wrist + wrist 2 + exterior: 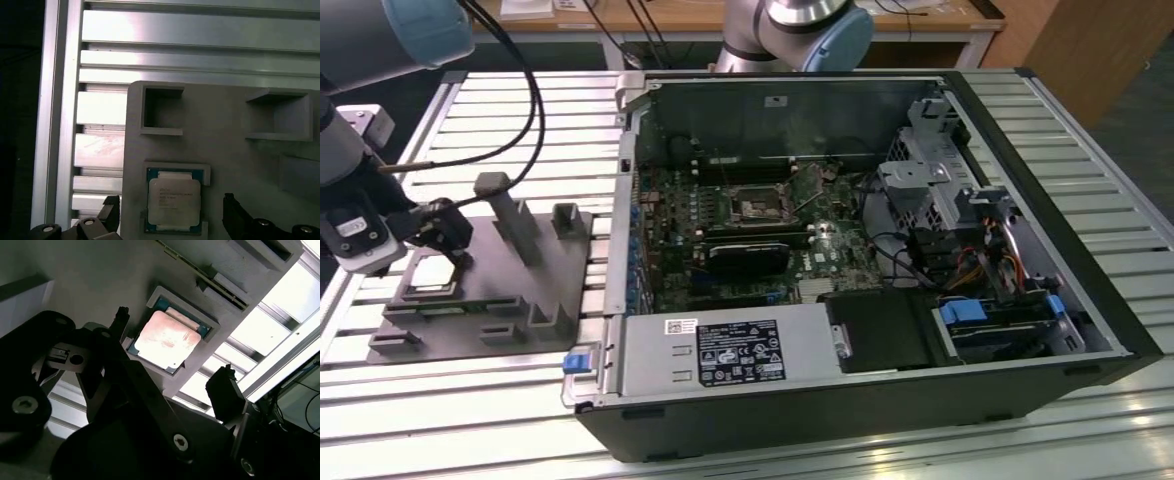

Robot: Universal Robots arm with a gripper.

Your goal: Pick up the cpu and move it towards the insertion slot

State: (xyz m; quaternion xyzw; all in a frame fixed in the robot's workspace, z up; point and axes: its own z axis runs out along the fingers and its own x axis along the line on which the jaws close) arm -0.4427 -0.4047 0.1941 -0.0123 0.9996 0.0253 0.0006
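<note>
Gripper (170, 201), its fingers (111, 211) spread wide, brackets one cpu (174, 201) in the first wrist view, with neither fingertip touching the chip. The cpu lies flat in a framed square recess of the grey fixture plate (225, 150). Two neighbouring pockets (162, 111) of that plate stand empty. Exterior view: the plate rests on a slatted table (520, 110) at the exterior view's left, beside an open computer case (787, 110). The motherboard inside the case carries one insertion slot (758, 207), well apart from the cpu.
</note>
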